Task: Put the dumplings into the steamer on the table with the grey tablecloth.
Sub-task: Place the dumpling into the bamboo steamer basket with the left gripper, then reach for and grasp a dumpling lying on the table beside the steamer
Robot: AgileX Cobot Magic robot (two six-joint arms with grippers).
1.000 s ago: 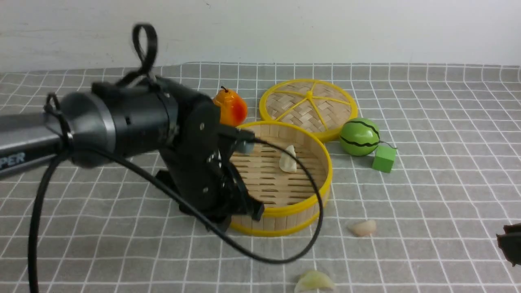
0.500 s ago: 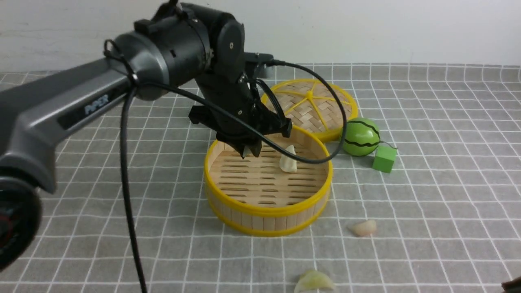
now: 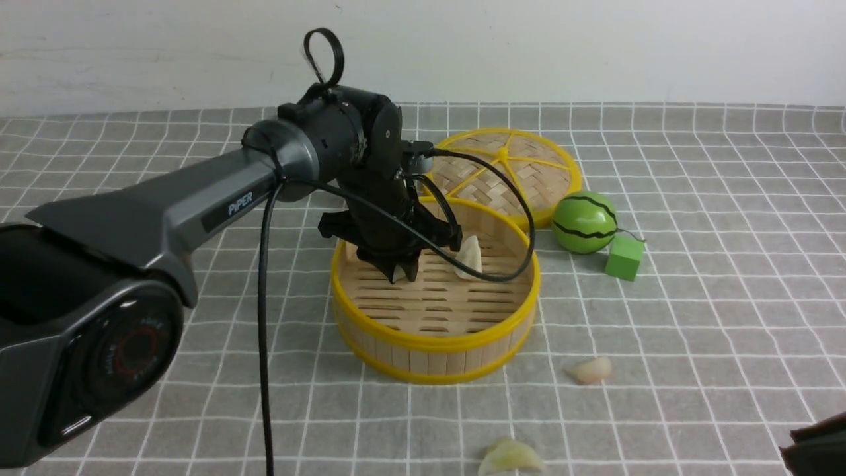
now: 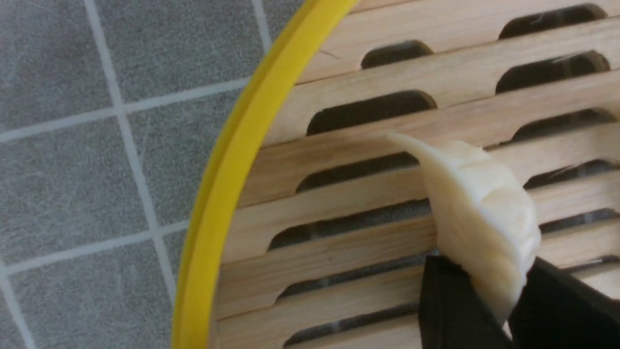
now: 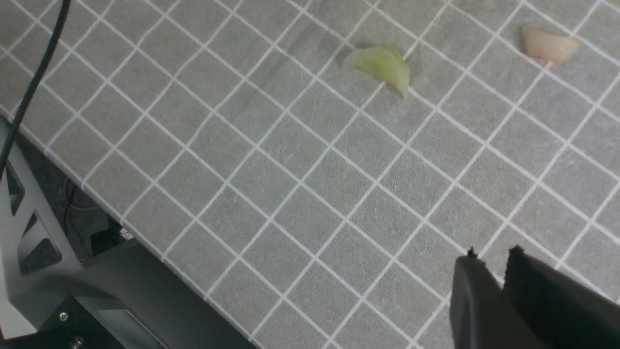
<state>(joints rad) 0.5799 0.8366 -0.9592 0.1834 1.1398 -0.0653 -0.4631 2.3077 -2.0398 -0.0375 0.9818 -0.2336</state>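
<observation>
My left claw (image 4: 489,265) is clenched on a cream dumpling (image 4: 479,213), which is pinched by its lower end between the two black jaws with its pointed tip sticking out over the slats. It hangs inside the steamer (image 3: 436,344), low over the wooden floor at the side nearer my left, just within the yellow rim.

A second ago this arm was low by the steamer's near-left side; half a second ago it hung above the far rim. Now it has come down into the basket. I judge the carry is done and only the letting-go is left.

A white dumpling (image 3: 470,256) already lies on the slats just beside my claw, in the same spot as a second ago.

My right claw (image 5: 503,271) hovers over bare grey tablecloth (image 3: 694,317) at the near right of the desk, its jaws nearly together with nothing between them.

The count:
- Four dumplings in all: one lying in the steamer and one in my grip above its floor.
- Two are on the cloth: a pinkish dumpling (image 3: 591,370) near the steamer's near-right side, and a greenish dumpling (image 3: 510,457) nearer to me.
- One steamer, and one woven lid (image 3: 502,168) lying flat behind it.
- One toy watermelon (image 3: 584,223) and one green cube (image 3: 624,258).

So I judge the task is half done once I release.
</observation>
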